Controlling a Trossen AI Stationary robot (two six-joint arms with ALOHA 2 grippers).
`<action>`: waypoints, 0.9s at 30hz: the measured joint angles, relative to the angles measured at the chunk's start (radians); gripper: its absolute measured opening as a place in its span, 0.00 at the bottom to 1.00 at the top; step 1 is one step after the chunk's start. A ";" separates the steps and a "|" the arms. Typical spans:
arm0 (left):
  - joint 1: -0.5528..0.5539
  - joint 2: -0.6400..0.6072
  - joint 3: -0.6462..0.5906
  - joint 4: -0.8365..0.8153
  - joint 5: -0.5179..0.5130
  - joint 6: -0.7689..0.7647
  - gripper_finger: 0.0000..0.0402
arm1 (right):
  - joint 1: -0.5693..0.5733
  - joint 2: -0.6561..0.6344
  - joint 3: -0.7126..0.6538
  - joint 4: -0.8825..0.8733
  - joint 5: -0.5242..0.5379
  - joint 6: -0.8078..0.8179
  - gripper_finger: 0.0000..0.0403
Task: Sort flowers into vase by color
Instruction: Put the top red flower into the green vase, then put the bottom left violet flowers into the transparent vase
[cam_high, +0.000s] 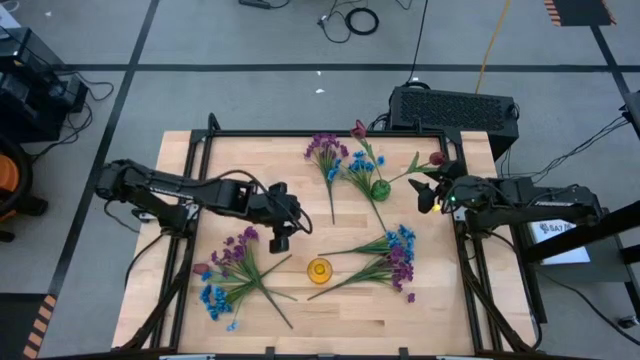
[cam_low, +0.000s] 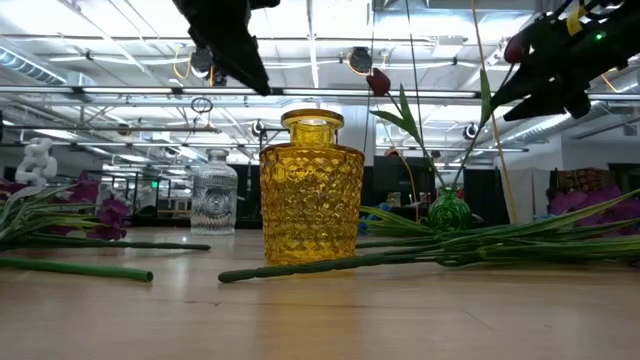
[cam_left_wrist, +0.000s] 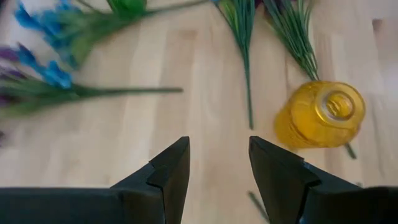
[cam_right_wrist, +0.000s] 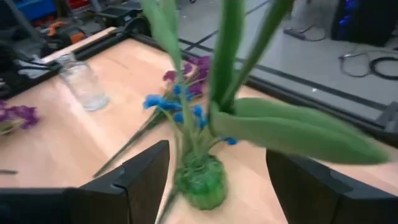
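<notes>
Right pincer (cam_high: 432, 190) at right of centre in the high view, raised off the table (cam_high: 300, 310); whether it pinches anything cannot be told, though a dark red tulip (cam_high: 436, 158) sits just above it, its green stem running toward the green vase (cam_high: 380, 188). In the right wrist view the fingers stand wide, broad green leaves (cam_right_wrist: 292, 127) between them and the green vase (cam_right_wrist: 200, 180) below. A second red tulip (cam_high: 358, 129) already stands in that vase. Left pincer (cam_high: 280, 236) at centre-left, hanging over bare wood, fingers spread with nothing between them, as the left wrist view shows. Yellow vase (cam_high: 319, 269) at lower centre, empty as far as visible. Clear vase (cam_low: 214, 197) seen in the right wrist view and in the low view, in the latter behind the yellow one. Flowers lie loose on the table: a purple and blue bunch (cam_high: 338, 160) at upper centre beside the green vase, a blue and purple bunch (cam_high: 395, 255) right of the yellow vase, and a purple, red and blue bunch (cam_high: 225, 275) at lower left.
</notes>
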 joint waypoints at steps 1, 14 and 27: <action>-0.012 0.002 0.000 -0.006 0.000 -0.029 0.43 | 0.010 0.000 0.000 0.002 -0.017 0.009 0.64; -0.250 0.003 0.000 -0.035 -0.078 -0.311 0.43 | 0.160 0.000 0.000 0.002 -0.222 0.119 0.64; -0.478 0.007 0.000 -0.196 -0.436 -0.617 0.43 | 0.301 0.048 0.000 0.052 -0.193 0.206 0.64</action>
